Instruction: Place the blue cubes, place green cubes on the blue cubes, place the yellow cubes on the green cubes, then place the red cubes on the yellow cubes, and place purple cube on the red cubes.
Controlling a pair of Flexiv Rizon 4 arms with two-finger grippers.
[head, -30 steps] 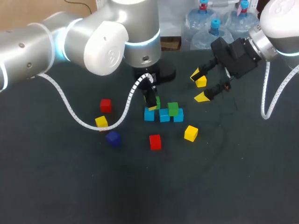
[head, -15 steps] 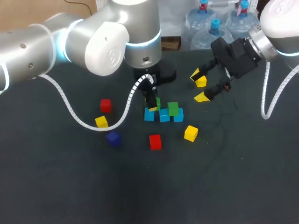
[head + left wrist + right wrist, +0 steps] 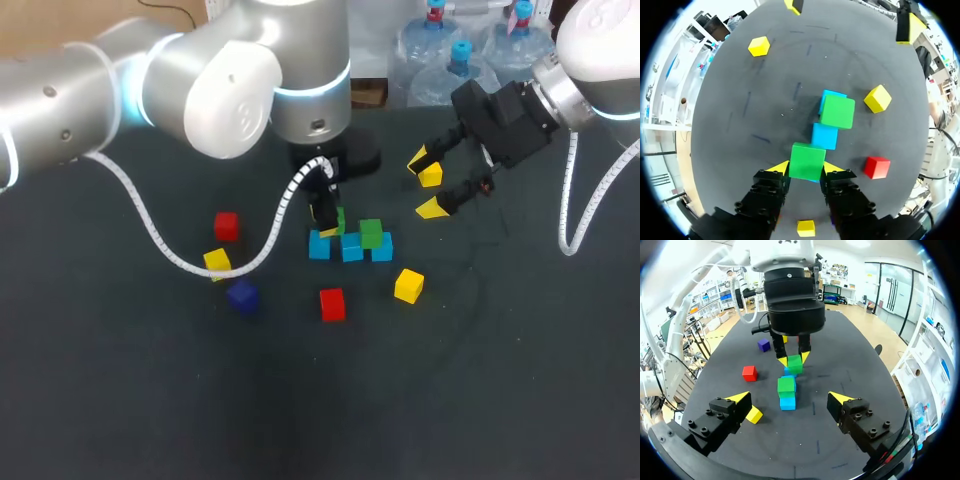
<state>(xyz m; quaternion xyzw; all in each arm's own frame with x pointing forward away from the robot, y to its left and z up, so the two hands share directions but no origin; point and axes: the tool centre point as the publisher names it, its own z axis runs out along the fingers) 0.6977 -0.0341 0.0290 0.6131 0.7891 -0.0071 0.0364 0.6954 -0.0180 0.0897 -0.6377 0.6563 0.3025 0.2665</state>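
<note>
Three blue cubes (image 3: 351, 247) lie in a row mid-table. A green cube (image 3: 371, 233) sits on the right end one. My left gripper (image 3: 328, 222) is shut on a second green cube (image 3: 807, 161) directly over the left end blue cube, whose edge (image 3: 813, 179) peeks out beneath. I cannot tell whether the two touch. My right gripper (image 3: 428, 185) hangs open and empty behind and to the right of the row. Loose cubes: yellow (image 3: 408, 285), yellow (image 3: 217, 262), yellow (image 3: 430, 175), red (image 3: 332, 304), red (image 3: 227, 226), purple (image 3: 241, 296).
In the right wrist view the row (image 3: 787, 402) lies ahead of the open right gripper (image 3: 790, 399), with one yellow cube (image 3: 754, 415) beside its finger. The left arm's white cable (image 3: 150, 230) loops low over the table near the left yellow cube.
The left arm's upper links have shifted slightly. So have its gripper and the held green cube; the right arm is where it was.
</note>
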